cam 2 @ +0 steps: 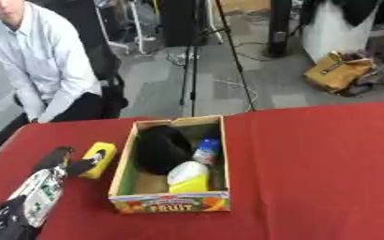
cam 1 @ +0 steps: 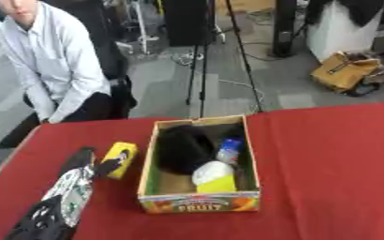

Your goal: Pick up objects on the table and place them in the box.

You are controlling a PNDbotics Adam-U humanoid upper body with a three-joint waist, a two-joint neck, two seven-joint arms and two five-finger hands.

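Note:
A cardboard fruit box (cam 1: pixel 199 204) stands on the red table, a little left of centre. Inside it lie a black rounded object (cam 1: pixel 183 147), a white bottle with a blue cap (cam 1: pixel 230 149) and a white-and-yellow item (cam 1: pixel 215 178). A small yellow packet (cam 1: pixel 123 154) lies on the cloth just left of the box. My left hand (cam 1: pixel 74 185) comes in from the lower left, open, its fingers pointing up beside the packet and its thumb reaching over the packet. My right hand does not show in either view.
The red table (cam 1: pixel 335 178) stretches wide to the right of the box. Its far edge runs behind the box, and its left edge lies close to my left arm. Tripod legs (cam 1: pixel 202 70) and a brown bag (cam 1: pixel 343 70) stand on the floor beyond.

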